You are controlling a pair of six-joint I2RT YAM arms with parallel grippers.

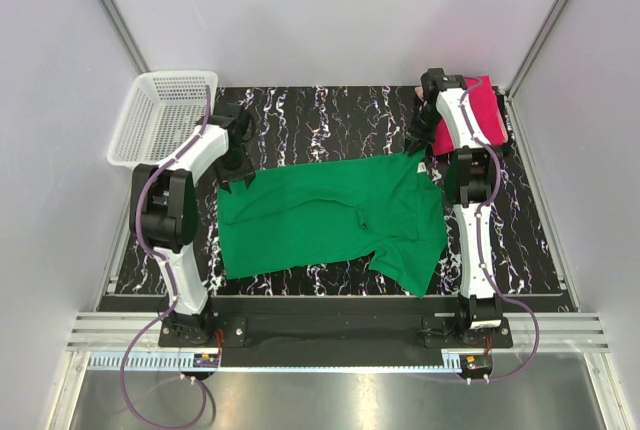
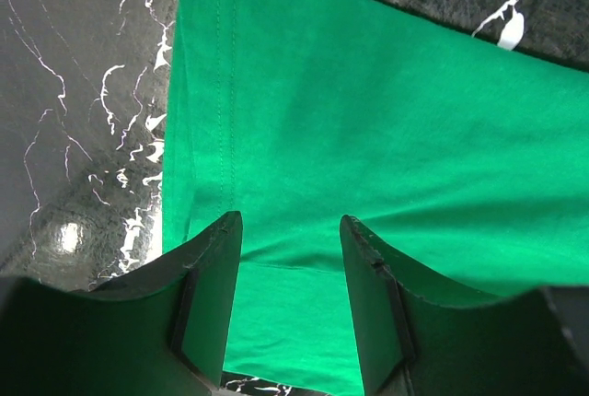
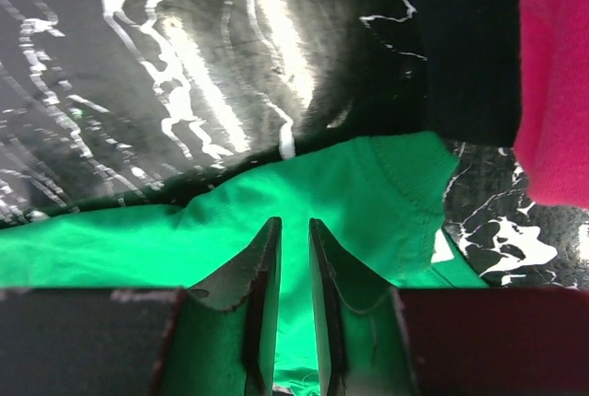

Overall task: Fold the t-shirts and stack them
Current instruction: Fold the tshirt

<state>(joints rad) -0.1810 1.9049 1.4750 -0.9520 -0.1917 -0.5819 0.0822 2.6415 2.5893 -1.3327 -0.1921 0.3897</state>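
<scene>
I am lining up the next fold of the green t-shirt point(image 1: 320, 215), which is lying folded over once lengthwise on the surface point(image 1: 330, 110), just right of the white mesh basket point(image 1: 178, 75) and nearer to me. The pink t-shirt point(image 1: 480, 110) is sitting at the far corner, well across from the basket, partly hidden by the right arm.

My left claw point(image 2: 290, 221) is hovering released over the hem corner closest to the basket, with flat cloth showing between its fingers. My right claw point(image 3: 290, 223) is sitting at the collar end, farthest from the basket, jaws nearly together with green in the slit. I cannot tell whether it is pinching cloth.

For a clean fold, I am aiming to have both claws gripping matching far-edge corners, then lifting level together.
</scene>
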